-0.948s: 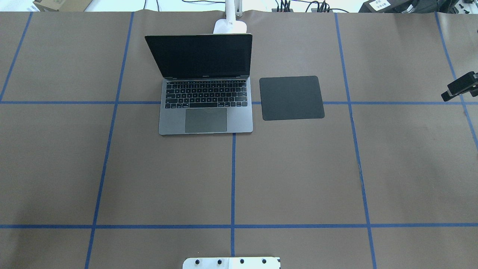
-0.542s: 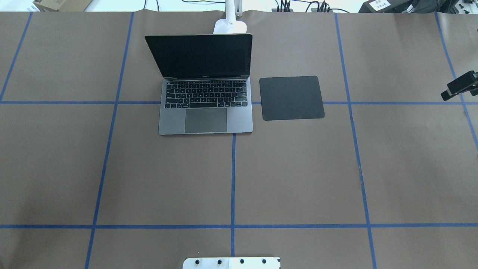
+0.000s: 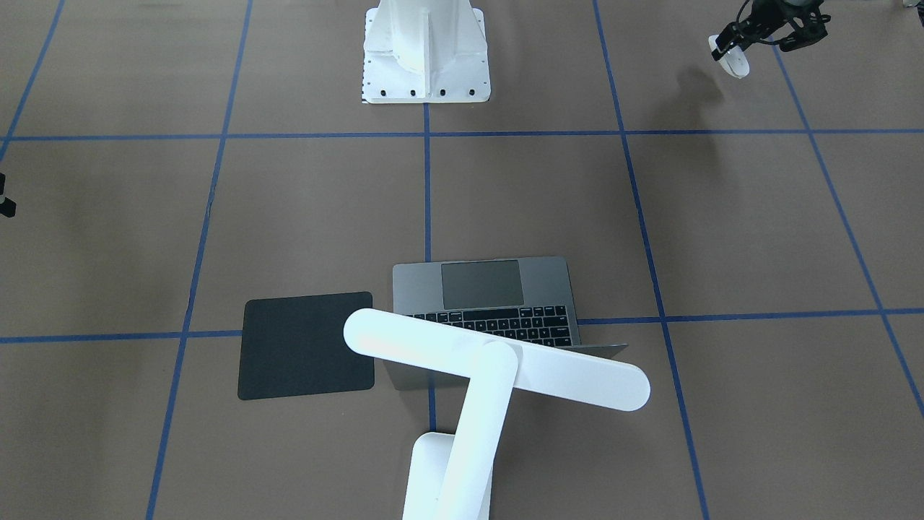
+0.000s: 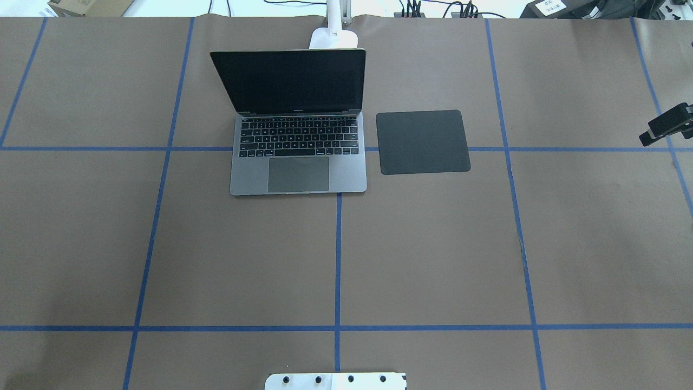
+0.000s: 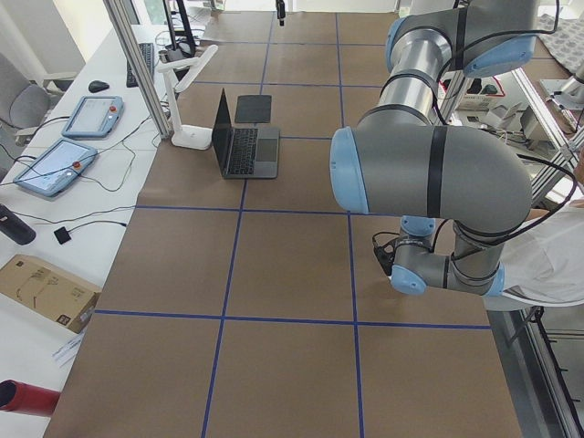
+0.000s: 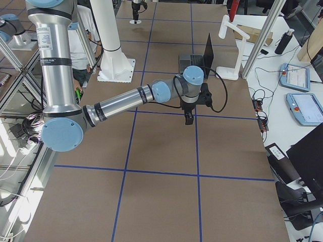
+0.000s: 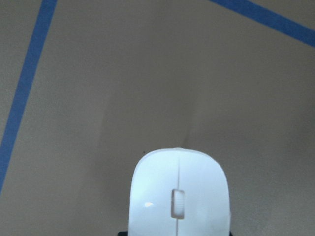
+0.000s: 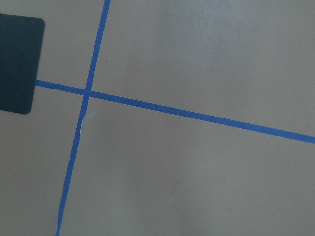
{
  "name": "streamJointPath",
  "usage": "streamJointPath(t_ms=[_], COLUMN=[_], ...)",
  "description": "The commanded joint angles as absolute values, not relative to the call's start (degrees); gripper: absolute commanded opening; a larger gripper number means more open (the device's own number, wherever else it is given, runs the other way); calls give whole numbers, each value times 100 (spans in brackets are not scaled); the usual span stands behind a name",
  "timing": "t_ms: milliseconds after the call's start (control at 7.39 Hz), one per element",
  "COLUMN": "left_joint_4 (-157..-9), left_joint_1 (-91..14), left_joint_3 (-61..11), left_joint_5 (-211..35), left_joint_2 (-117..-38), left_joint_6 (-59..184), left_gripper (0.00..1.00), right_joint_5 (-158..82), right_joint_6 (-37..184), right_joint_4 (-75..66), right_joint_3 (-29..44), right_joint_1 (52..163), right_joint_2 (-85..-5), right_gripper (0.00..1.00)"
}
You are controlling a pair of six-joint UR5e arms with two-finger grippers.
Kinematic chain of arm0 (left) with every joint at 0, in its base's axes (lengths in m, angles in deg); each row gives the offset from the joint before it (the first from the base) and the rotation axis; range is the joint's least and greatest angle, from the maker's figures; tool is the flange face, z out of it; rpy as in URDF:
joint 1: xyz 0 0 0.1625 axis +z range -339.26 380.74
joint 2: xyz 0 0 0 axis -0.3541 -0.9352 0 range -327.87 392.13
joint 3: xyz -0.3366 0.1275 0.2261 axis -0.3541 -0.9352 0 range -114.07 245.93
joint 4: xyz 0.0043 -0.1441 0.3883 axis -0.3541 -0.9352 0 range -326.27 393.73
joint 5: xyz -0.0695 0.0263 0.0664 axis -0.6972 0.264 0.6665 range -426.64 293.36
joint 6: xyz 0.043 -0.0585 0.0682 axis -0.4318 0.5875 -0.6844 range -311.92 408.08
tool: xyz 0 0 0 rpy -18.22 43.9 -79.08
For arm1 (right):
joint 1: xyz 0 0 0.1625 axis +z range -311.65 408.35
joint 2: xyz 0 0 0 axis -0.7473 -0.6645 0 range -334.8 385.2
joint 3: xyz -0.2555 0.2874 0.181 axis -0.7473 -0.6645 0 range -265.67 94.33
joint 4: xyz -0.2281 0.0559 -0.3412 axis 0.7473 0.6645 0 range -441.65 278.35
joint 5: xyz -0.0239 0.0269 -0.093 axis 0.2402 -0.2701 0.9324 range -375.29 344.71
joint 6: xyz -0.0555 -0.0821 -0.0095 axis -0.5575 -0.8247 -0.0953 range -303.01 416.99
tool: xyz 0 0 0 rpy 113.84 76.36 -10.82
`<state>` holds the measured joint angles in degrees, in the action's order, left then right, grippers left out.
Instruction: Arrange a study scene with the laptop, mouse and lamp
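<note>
Left claw [image 3: 740,43]: closed on rear of mouse [image 7: 179,196], held clear of table [image 4: 433,260] on robot's left side, well apart from laptop [image 4: 298,135]. Mouse long axis runs straight fwd from wrist, nose away. Open table all round it. Right claw [image 4: 668,125]: near table's right edge, appears empty; how far open cannot be told. Lettering under laptop screen too small to read.

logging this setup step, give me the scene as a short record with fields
laptop: open, screen dark, on the table
lamp: base behind the laptop, bar head slanted
mat: flat black square, bare, beside the laptop on the robot's right
mouse: gripped in the left hand, far from the mat
right hand: over bare table, nothing seen in it; open or shut unclear
left to do: probably mouse onto the mat
</note>
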<state>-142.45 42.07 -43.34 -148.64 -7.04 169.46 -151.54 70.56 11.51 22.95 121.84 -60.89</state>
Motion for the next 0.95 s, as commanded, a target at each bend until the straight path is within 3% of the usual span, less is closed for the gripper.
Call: streamJointPath(t_ms=[0,542,812], left_joint_4=[-14058,-13091,-12173], left_joint_1=[2908,1306,548], left_joint_3=[-4472,-4490,-5013], left_joint_5=[-15702,-16690,-17173], left_joint_2=[-1300,-2619,-3270], left_joint_6=[15956,14848,14479], left_gripper=[60,60,60], right_joint_5=[-15178,-15161,-15161], right_joint_6=[7061,7061,7061], right_joint_4=[1151,1143,1143], right_joint_3=[2262,2148,2121], right_joint_1=[12166,12131,12113], right_joint_2=[-6093,-6041,-6023], right_gripper=[94,94,94])
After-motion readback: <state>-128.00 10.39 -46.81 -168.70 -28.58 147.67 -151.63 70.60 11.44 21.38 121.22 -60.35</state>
